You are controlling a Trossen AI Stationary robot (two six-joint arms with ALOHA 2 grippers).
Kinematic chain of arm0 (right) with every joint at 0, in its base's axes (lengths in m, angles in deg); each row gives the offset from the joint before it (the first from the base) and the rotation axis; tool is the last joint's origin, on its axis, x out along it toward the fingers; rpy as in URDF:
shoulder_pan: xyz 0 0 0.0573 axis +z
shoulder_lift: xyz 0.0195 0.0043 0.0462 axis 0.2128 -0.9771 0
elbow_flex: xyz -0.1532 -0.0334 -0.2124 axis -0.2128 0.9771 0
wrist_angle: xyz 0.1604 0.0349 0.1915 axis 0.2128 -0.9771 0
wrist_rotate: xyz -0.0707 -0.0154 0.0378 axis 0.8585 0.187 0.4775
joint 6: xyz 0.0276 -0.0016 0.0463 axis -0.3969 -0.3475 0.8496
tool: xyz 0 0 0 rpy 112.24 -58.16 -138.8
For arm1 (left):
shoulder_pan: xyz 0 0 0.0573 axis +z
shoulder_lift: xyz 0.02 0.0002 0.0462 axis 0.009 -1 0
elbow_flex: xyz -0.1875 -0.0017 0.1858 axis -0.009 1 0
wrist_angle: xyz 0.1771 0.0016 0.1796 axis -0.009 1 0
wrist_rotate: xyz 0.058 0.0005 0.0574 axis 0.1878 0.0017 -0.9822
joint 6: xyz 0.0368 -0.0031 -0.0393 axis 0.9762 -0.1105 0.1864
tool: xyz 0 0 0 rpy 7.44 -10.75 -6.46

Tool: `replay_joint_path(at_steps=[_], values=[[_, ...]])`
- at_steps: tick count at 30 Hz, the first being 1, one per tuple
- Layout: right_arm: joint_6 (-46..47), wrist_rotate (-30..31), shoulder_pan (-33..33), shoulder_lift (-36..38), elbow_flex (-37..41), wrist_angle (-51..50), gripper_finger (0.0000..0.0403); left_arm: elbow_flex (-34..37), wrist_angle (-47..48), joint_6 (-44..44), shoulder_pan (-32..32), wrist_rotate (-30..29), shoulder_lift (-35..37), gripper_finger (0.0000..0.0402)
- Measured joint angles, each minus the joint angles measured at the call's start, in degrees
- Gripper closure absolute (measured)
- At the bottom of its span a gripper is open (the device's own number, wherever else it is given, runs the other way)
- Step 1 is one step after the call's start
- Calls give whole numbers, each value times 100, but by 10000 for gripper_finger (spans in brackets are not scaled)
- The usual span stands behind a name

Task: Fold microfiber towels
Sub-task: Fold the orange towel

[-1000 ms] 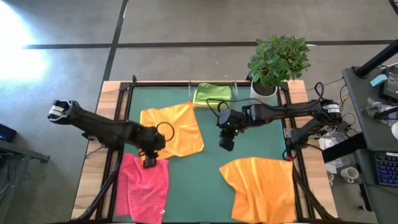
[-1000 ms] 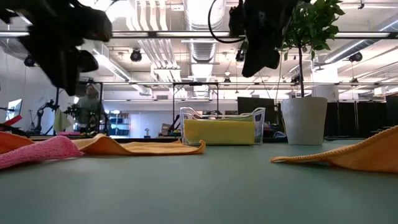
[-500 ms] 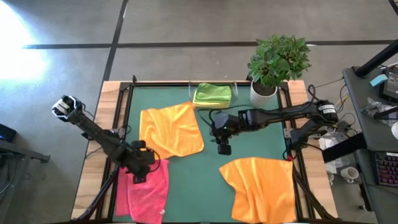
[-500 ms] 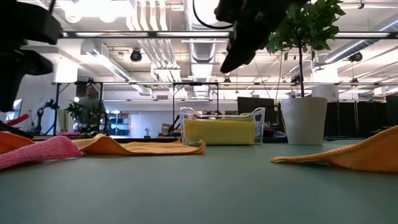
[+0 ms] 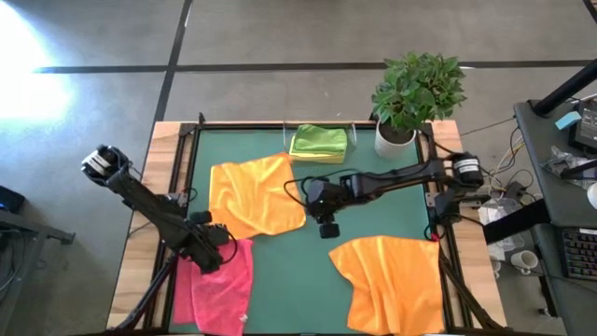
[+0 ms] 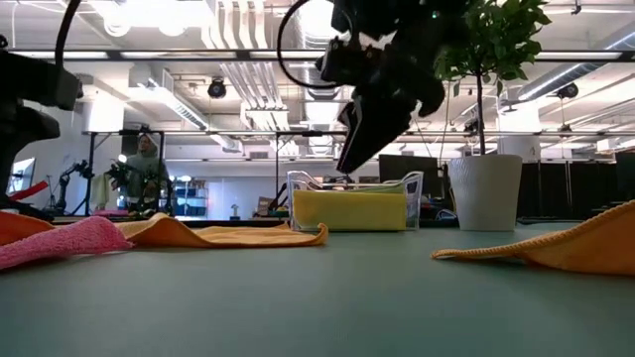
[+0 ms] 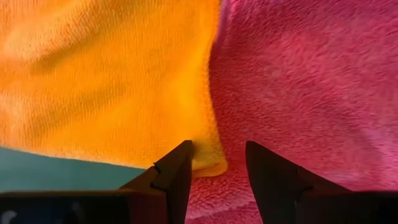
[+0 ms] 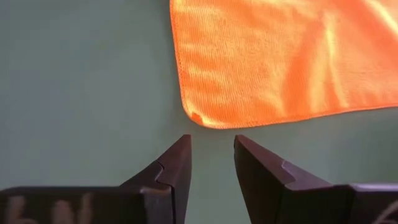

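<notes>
Both arms reach low over the green mat, fingers apart and holding nothing.
Right gripper (image 5: 326,224) hovers beside the spread orange microfiber towel's (image 5: 257,194) corner; left gripper (image 5: 216,254) hangs over the crumpled pink towel (image 5: 222,285); green and yellow towels fill the clear bin (image 6: 354,182).

The high view looks straight down over the whole green table mat (image 5: 368,219). The low view sits at mat level, facing across toward the white plant pot (image 6: 484,191) and the room behind. Each wrist view looks closely down past its arm's 2 dark fingers: the left onto the bright pink microfiber towel (image 7: 311,81), the right onto an orange microfiber towel's (image 8: 273,56) corner. All 4 share the mat.
</notes>
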Motion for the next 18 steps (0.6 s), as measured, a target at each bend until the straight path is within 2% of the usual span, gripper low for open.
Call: replay_joint_path(at_steps=[6, 11, 18], values=[[-344, -59, 0, -269, -254, 39, 292, 224, 0, -151, 2, 8, -99, 267], [-751, -481, 0, -630, -377, 149, 293, 241, 24, -294, 7, 15, -196, 267], [-1166, -419, 0, -1218, -690, 197, 298, 223, 39, -487, 7, 31, -387, 267]])
